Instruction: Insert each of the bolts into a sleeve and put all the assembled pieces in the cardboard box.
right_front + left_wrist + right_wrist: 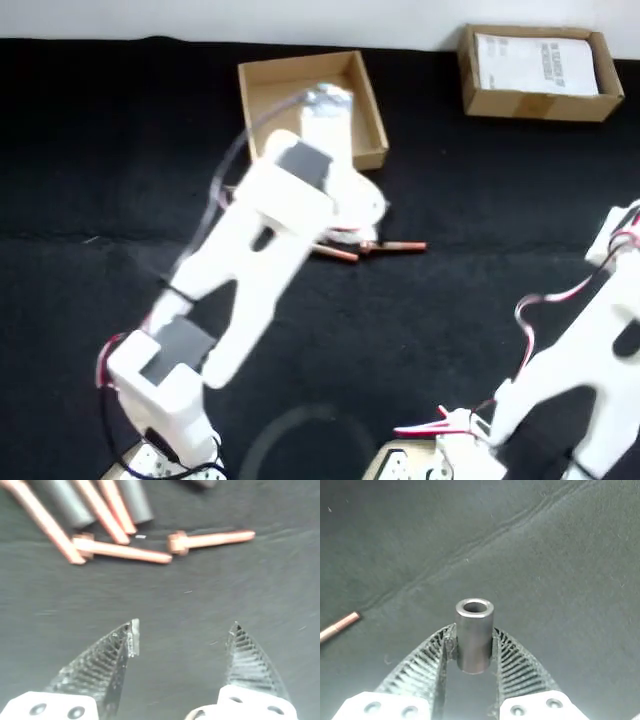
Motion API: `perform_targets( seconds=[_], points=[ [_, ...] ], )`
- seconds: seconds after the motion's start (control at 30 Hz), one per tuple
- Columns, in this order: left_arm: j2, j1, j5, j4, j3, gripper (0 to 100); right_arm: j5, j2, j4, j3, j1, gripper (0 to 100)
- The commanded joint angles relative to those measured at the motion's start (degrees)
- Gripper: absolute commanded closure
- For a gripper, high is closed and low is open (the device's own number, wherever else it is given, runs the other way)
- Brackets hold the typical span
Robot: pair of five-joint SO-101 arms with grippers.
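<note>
Left wrist view: nearest bolt lies crosswise ahead of your wide-open left end effector; right end effector clamps a sleeve.

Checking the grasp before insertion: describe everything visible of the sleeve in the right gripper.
The sleeve is a short, smooth grey tube, metal by its look, its open bore facing the wrist camera and seemingly empty. The right gripper is shut on its sides, one ribbed finger on each, above the black cloth. Nothing else touches it.

Bolts, sleeves, boxes on black table
</note>
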Motion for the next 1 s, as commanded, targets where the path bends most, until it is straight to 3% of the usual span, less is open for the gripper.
perform_targets(
  seconds=[0.0, 0.07, 0.17, 0.47, 0.73, 0.97],
  points=[
    [4.97, 1.01, 15.3, -8.09, -1.89, 71, 2.73, -9.19, -4.7, 9.45, 1.01, 99.1],
    [9.01, 1.27, 20.22, -12.31, -1.98, 71, 3.43, -13.76, -6.81, 14.2, 0.84, 99.1],
    [13.05, 1.63, 20.84, -15.3, -3.47, 71, 4.4, -19.56, -9.1, 20.7, -0.75, 99.1],
    [20.53, 2.42, 29.8, -15.03, -14.37, 71, 4.66, -28.53, -9.1, 33.98, -8.04, 99.1],
    [20.35, 8.31, 31.3, -4.84, -15.08, 71, 4.48, -28.97, -9.19, 37.05, -11.74, 99.1],
    [19.74, 7.43, 31.21, -0.79, -14.99, 71, 1.93, -28.88, -9.19, 37.23, -13.23, 99.1]
  ],
)
